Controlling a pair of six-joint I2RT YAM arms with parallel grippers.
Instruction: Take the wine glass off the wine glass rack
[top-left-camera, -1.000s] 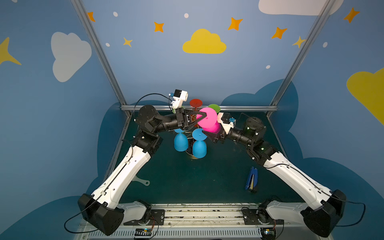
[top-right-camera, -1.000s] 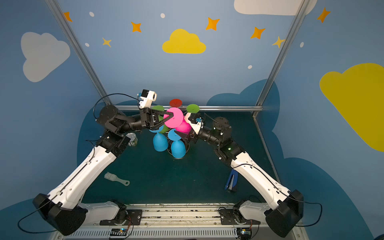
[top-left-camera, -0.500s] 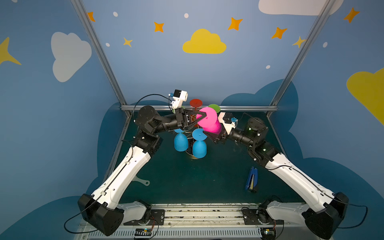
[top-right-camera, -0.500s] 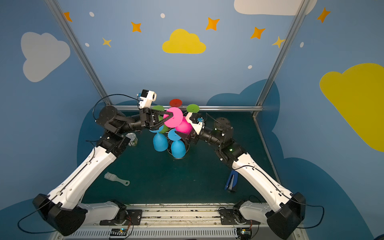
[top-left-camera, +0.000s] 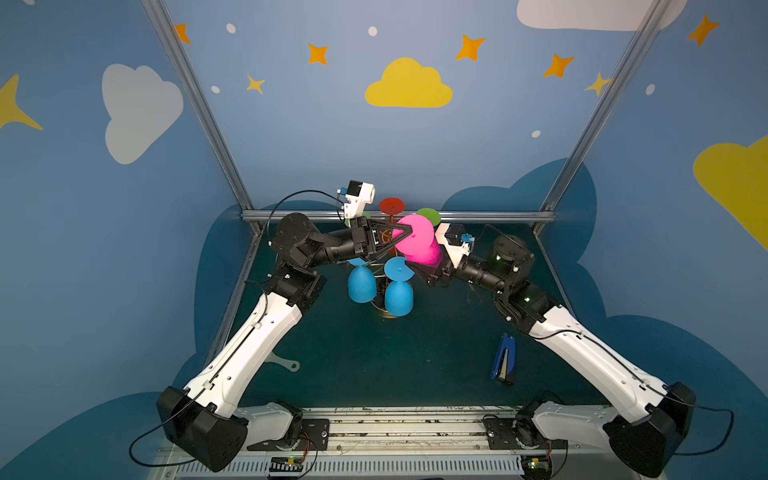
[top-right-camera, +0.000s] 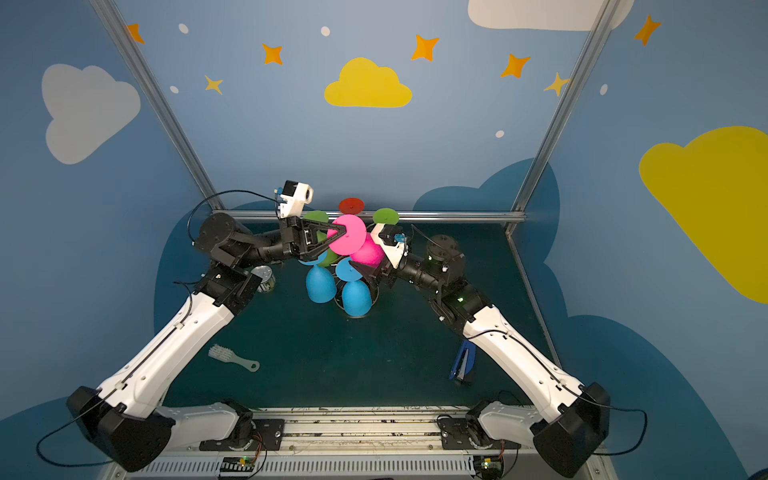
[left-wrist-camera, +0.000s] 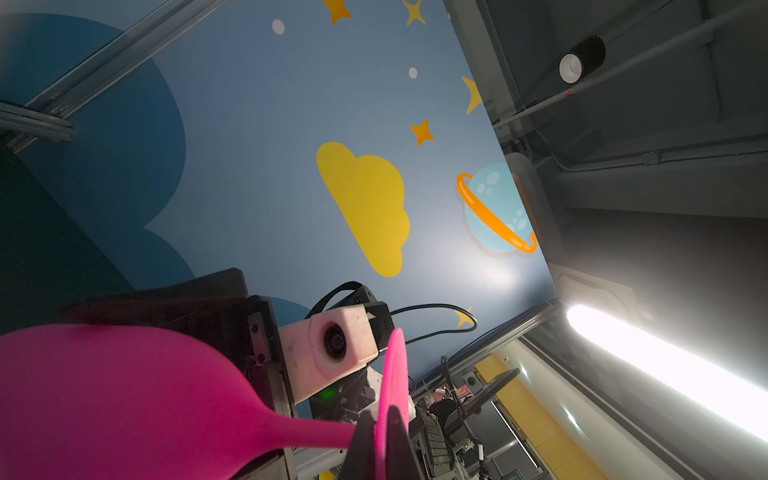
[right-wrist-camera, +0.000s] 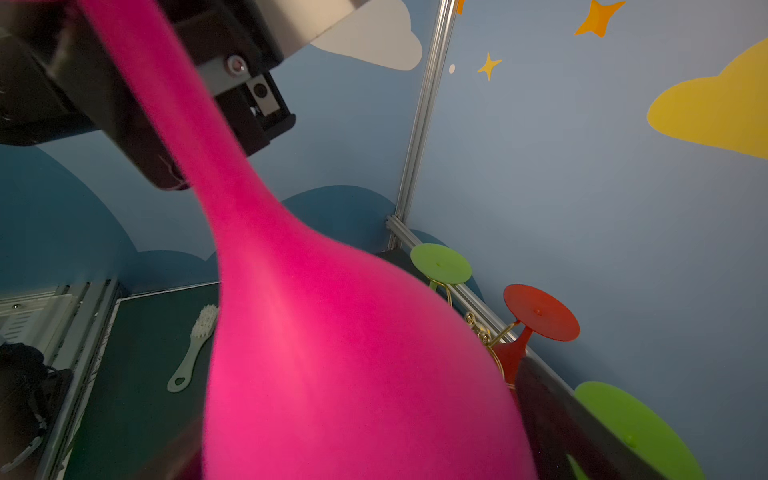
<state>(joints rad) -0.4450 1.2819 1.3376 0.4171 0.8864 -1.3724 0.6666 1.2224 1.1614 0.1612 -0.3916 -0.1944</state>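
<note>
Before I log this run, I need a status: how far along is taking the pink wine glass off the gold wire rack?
Done: the pink wine glass looks free of the gold wire wine glass rack, tilted above it. In hand: the left gripper is shut on its round foot; the right gripper flanks the bowl, grip unclear. Remaining, likely: carrying it clear and setting it on the dark green table.

A pale brush (top-right-camera: 232, 357) with a looped handle lies on the dark green mat (top-left-camera: 374, 365) at the left, bristles up. A tin can (top-right-camera: 264, 277) stands farther back on the same side. A blue stapler (top-left-camera: 503, 361) lies at the right. Blue walls carry a yellow cloud (top-left-camera: 408, 85), white clouds and orange stars, and metal posts (top-left-camera: 195, 104) stand in the corners.
</note>
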